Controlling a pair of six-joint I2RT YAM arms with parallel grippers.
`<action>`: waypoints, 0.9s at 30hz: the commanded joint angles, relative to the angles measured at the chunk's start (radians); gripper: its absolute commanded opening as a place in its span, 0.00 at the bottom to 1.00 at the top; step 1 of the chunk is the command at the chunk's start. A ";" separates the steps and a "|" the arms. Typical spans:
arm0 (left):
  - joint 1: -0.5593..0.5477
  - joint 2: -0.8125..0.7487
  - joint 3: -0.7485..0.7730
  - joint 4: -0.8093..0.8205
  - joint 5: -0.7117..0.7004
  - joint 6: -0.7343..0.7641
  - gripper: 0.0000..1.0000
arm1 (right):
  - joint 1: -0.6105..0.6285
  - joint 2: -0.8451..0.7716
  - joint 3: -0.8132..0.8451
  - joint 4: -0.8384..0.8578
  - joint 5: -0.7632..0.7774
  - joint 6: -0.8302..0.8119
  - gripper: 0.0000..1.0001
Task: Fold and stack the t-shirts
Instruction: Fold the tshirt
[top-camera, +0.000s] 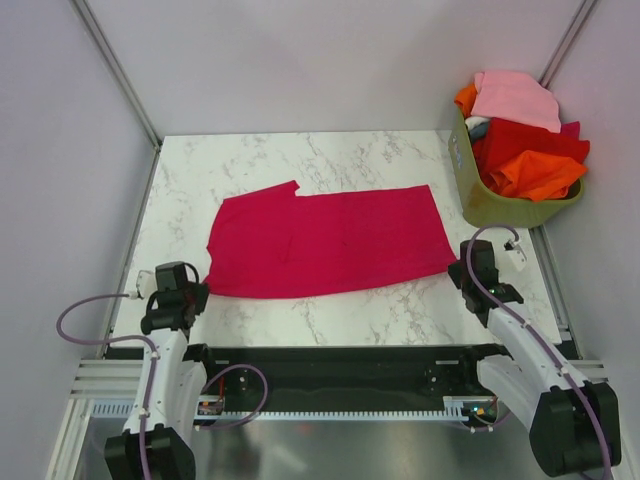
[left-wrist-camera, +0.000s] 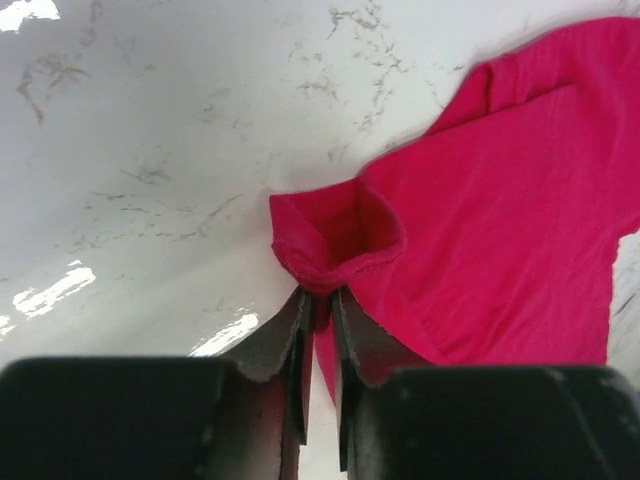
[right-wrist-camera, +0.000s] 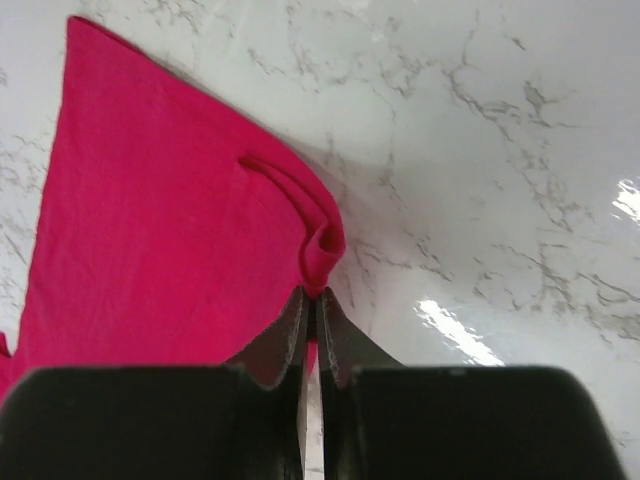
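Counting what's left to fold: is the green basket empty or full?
Full: a pink t-shirt, red t-shirt and orange t-shirt heap above the rim of the basket.

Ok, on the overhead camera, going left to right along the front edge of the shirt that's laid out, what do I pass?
left gripper → crimson t-shirt → right gripper
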 joint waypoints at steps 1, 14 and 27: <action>0.009 -0.025 -0.008 -0.014 -0.013 -0.021 0.27 | -0.009 -0.061 -0.031 -0.020 -0.007 0.014 0.11; 0.006 0.007 0.356 -0.185 -0.089 0.183 0.91 | -0.004 -0.095 0.204 -0.080 0.037 -0.279 0.47; 0.004 0.419 0.515 0.236 0.351 0.374 0.96 | 0.020 0.437 0.561 0.048 -0.234 -0.570 0.45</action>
